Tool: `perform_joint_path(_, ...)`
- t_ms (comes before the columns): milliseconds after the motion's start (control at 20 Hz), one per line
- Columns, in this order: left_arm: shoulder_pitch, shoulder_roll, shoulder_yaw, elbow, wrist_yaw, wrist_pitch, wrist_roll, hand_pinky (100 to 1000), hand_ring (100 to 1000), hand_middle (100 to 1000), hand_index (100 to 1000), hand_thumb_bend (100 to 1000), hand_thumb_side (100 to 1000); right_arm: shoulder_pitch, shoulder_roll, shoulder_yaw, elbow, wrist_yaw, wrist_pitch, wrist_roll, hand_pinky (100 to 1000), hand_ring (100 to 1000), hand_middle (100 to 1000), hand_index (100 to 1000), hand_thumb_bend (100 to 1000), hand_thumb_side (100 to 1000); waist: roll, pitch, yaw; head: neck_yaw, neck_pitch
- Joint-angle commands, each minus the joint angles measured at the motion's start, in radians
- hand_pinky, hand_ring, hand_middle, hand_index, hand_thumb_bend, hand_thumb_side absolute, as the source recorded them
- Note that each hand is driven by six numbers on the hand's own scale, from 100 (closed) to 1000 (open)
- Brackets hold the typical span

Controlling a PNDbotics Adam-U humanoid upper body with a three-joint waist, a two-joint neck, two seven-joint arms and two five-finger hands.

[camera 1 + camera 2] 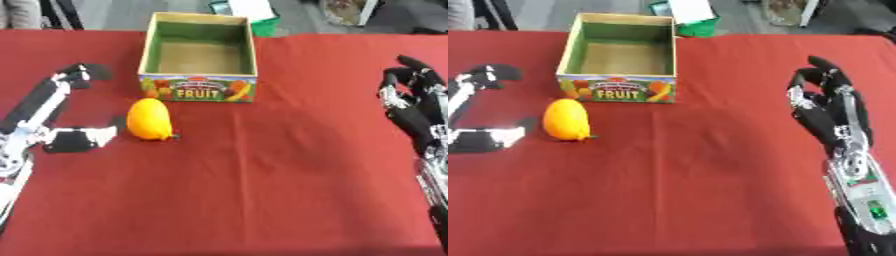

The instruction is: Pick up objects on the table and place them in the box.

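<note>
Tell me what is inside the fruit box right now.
The box shows only green inner walls and a bare brown floor; nothing lies in it. The near wall hides the floor strip just behind it. The yellow fruit sits outside, on the red cloth.

The left hand (479, 135) is cut by the right eye view's edge; box (199, 94) lettering is blurred.

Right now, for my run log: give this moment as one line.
left hand open beside mango | right hand open, idle | box empty | mango on table
</note>
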Motion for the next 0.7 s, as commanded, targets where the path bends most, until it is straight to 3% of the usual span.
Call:
perform_joint_path(50, -0.028, -0.005, -0.016, 0.044, -0.051, -0.008, -0.004, 823, 919, 824, 839, 446, 168, -0.010, -0.018, -0.002, -0.009, -0.004, -0.001, 0.003, 621, 824, 678, 859, 100, 246, 0.003, -0.017, -0.003, 0.002, -0.001)
perform_joint_path(550, -0.085, -0.098, -0.041, 0.204, -0.230, 0.008, 0.144, 795, 896, 807, 825, 471, 105, -0.010, -0.013, 0.002, -0.006, -0.003, -0.001, 0.007, 621, 824, 678, 860, 100, 249, 0.002, -0.011, -0.012, 0.004, 0.000)
perform_joint_path(700, -0.098, -0.118, -0.050, 0.237, -0.266, 0.006, 0.170, 784, 876, 783, 768, 421, 100, -0.011, -0.013, 0.003, -0.006, -0.003, -0.001, 0.008, 622, 824, 678, 860, 100, 250, 0.002, -0.010, -0.014, 0.006, 0.000)
